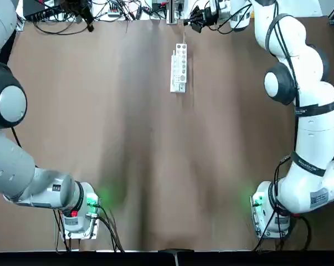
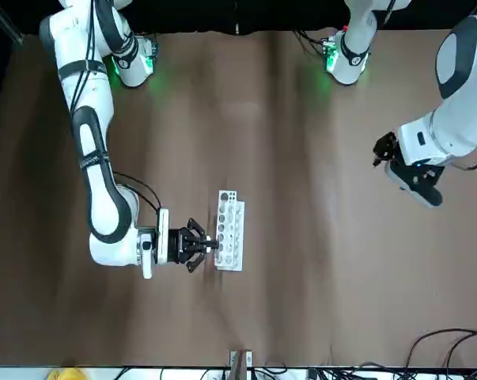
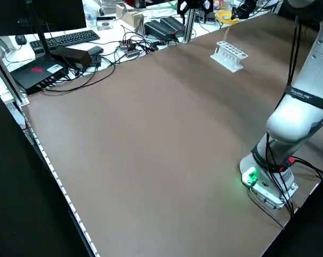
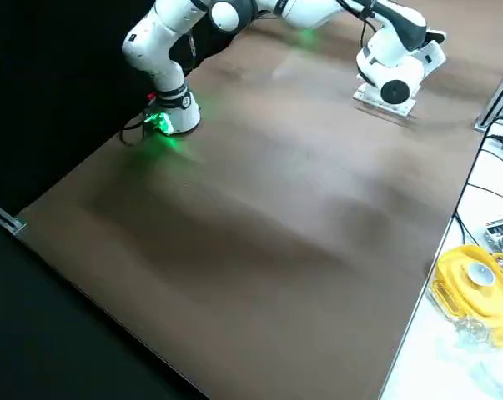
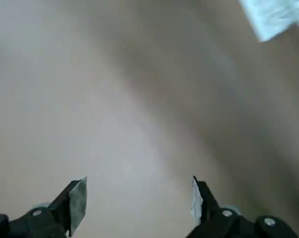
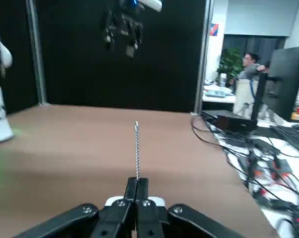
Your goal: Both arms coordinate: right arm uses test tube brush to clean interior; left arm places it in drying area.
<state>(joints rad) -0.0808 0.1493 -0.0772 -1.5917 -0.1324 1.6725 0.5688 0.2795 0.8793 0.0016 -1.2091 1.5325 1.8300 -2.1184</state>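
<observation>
The test tube brush (image 6: 137, 148) is a thin twisted-wire stick that rises from the shut fingers of my right gripper (image 6: 137, 181). In the front view that gripper (image 2: 209, 244) sits right beside the far end of the drying area, a white rack (image 2: 230, 230) with a row of round holes, also seen near the table's far edge (image 1: 178, 69). My left gripper (image 2: 382, 150) hangs above the table on the robot's left side, well away from the rack. Its fingers (image 5: 77, 201) stand open with nothing between them, and only a corner of the rack (image 5: 278, 17) shows beyond.
Cables, a keyboard (image 3: 70, 38) and black boxes line the bench past the table's far edge. A yellow object (image 4: 476, 287) lies off the table. A person (image 6: 248, 64) sits at a desk in the background. The arm bases (image 1: 81, 213) (image 1: 269, 213) stand at the near edge.
</observation>
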